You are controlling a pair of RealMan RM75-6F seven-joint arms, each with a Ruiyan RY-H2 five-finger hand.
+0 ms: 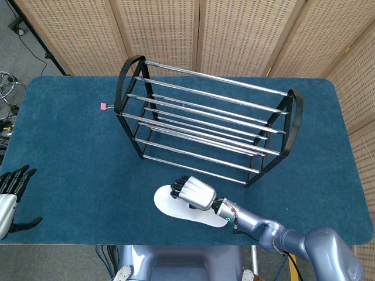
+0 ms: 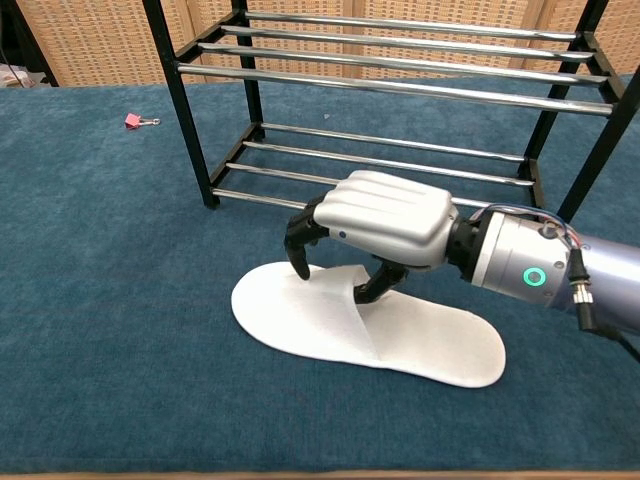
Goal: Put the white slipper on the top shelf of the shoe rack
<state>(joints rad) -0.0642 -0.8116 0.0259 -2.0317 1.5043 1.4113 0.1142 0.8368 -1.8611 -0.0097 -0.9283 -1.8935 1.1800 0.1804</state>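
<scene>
Head view: white slipper point(image 1: 176, 205) flat on the blue table point(image 1: 64, 146), just in front of the rack point(image 1: 205, 126), its middle partly hidden under the right hand point(image 1: 192, 192); toe end, heel end and near side showing. Fingers there mostly covered by the silver back of the hand, dark tips just peeking to the left, so grasp not readable from above. Right arm running off the bottom right corner. Left hand point(image 1: 10, 196) at the far left edge, partly cut off, well apart from everything, fingers spread and holding nothing. Small pink clip point(image 1: 104, 106) on the table left of the rack. All shelves of the rack bare rods, seen whole only here, both end frames included. Chest view: rack point(image 2: 400, 90) cropped at the top, upper shelf still in view, left hand not shown. Slipper point(image 2: 300, 315) seen almost whole, sole flat on the table point(image 2: 100, 300), strap raised slightly at its edge. Right hand point(image 2: 375, 215) arched over the strap, fingers point(image 2: 297, 250) curled down with tips at or touching the strap near the toe side, thumb point(image 2: 375, 282) hooked down at the strap's opening; whether strap truly pinched cannot be told. Clip point(image 2: 138, 121) visible at far left. Green light on the wrist visible.
</scene>
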